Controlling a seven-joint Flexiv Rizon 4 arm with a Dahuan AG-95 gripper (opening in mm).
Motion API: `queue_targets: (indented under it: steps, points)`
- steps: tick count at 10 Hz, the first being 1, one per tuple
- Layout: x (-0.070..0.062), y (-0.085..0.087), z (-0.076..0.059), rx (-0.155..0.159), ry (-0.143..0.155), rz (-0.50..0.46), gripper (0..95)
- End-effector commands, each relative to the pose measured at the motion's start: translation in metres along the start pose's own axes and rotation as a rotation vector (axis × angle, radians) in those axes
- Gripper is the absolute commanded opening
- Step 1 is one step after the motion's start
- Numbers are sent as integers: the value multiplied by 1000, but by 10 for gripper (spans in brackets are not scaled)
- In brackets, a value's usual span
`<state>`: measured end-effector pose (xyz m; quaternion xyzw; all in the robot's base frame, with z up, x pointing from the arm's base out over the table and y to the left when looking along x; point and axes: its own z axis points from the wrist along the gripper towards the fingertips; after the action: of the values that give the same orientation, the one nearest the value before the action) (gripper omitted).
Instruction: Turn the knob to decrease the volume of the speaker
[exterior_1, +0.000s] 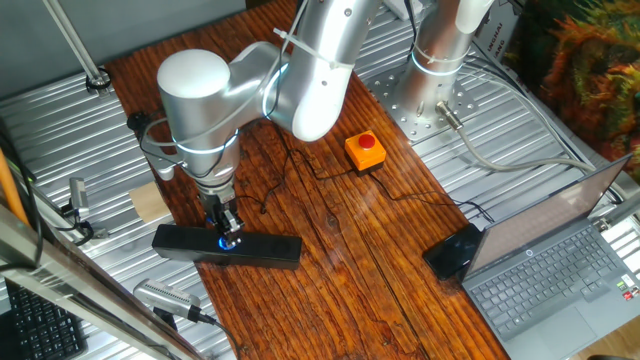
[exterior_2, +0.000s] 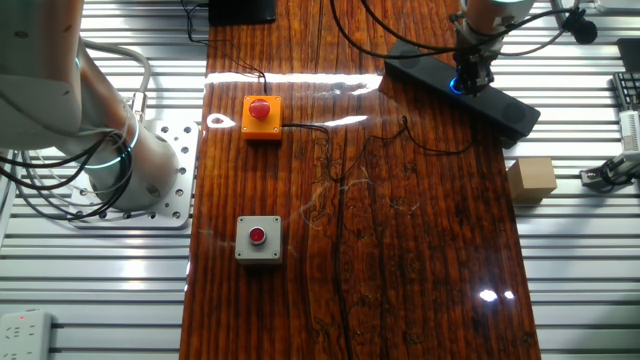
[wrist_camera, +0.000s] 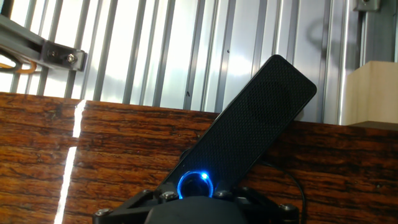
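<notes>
The speaker (exterior_1: 265, 250) is a long slim black bar lying on the wooden table near its edge; it also shows in the other fixed view (exterior_2: 505, 105) and in the hand view (wrist_camera: 249, 130). The knob (exterior_1: 231, 243) glows with a blue ring on top of the speaker, also seen in the other fixed view (exterior_2: 458, 84) and in the hand view (wrist_camera: 196, 185). My gripper (exterior_1: 228, 228) points straight down onto the knob, its fingers closed around it, as in the other fixed view (exterior_2: 470, 76). In the hand view the knob sits right at the gripper (wrist_camera: 196, 198), whose fingertips are hidden.
An orange box with a red button (exterior_1: 365, 150) and a grey box with a red button (exterior_2: 258, 238) stand on the wood. A wooden block (exterior_1: 150, 203) lies beside the speaker's end. A black flat object and a laptop (exterior_1: 560, 270) sit further off. Thin black cables (exterior_2: 400, 130) cross the table.
</notes>
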<state>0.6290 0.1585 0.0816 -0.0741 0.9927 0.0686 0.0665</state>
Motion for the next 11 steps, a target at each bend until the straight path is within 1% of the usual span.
queue_targets:
  steps: [1, 2, 3, 4, 8, 9, 10, 11]
  points:
    - [0, 0, 0, -3, -1, 4, 190]
    - [0, 0, 0, -2, -1, 4, 190]
    - [0, 0, 0, -2, -1, 5, 380]
    - [0, 0, 0, -2, -3, 7, 380]
    - [0, 0, 0, -6, -5, 88, 380]
    - [0, 0, 0, -3, -6, 129, 380]
    - [0, 0, 0, -4, -6, 149, 380]
    - [0, 0, 0, -4, -6, 149, 380]
